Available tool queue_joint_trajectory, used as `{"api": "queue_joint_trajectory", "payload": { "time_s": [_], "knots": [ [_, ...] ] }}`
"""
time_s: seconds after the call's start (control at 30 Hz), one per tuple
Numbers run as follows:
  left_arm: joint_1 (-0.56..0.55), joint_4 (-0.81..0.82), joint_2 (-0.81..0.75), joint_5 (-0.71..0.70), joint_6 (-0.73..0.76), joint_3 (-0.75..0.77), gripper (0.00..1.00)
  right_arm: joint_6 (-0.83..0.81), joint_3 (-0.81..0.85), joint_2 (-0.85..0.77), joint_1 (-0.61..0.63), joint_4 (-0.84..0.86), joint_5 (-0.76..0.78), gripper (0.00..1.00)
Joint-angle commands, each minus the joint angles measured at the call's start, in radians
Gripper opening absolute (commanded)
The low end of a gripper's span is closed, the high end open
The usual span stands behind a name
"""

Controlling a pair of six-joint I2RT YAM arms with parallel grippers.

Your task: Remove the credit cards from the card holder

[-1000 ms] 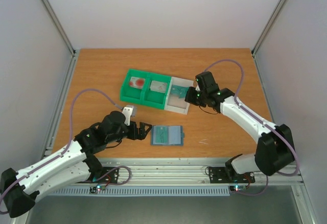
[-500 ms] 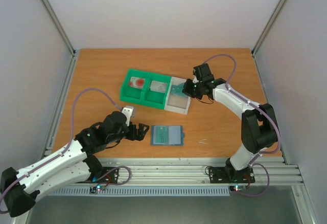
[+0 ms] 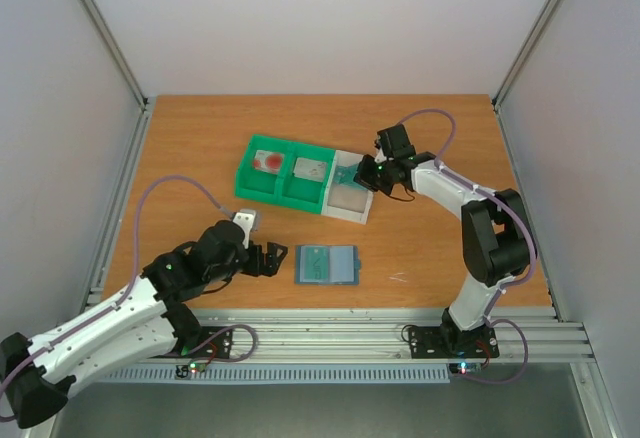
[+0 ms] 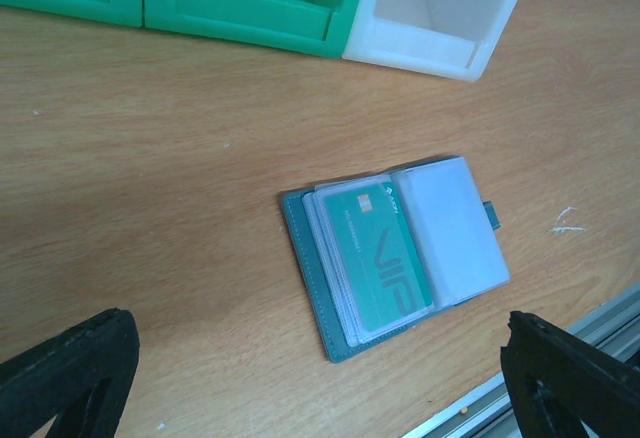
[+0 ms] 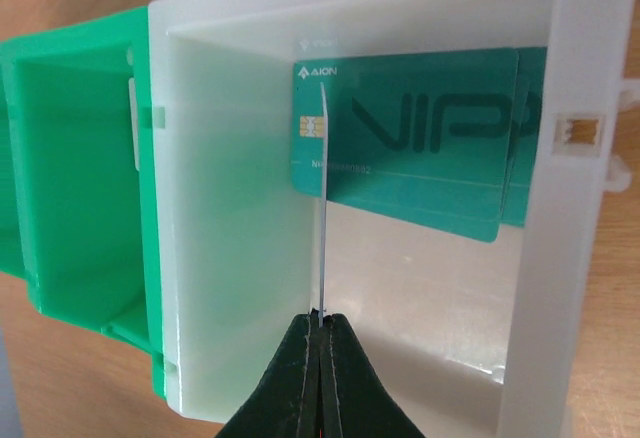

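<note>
Right gripper (image 5: 320,346) clamped on a thin card (image 5: 324,258), edge-on, over the white bin (image 5: 230,208); left gripper (image 3: 268,260) fingers spread apart beside the open card holder (image 3: 327,264).

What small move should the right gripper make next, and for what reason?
Probably open the right gripper and let go. It is shut on a card, held edge-on inside the white compartment, where teal cards already lie, so the card seems ready to drop.
</note>
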Motion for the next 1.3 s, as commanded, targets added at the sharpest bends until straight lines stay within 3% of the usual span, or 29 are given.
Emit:
{"api": "queue_joint_trajectory", "payload": {
  "time_s": [0.0, 0.63, 1.27],
  "knots": [
    [-0.002, 0.027, -0.031, -0.011, -0.048, -0.035, 0.99, 0.005, 0.005, 0.005, -0.017, 0.039, -0.023, 0.01],
    [-0.002, 0.111, 0.022, 0.005, -0.082, -0.038, 0.99, 0.010, 0.056, 0.077, -0.029, 0.056, -0.030, 0.05],
    [-0.002, 0.072, 0.048, -0.009, -0.101, -0.036, 0.99, -0.001, 0.121, 0.106, -0.039, -0.040, 0.061, 0.21]
  ]
}}
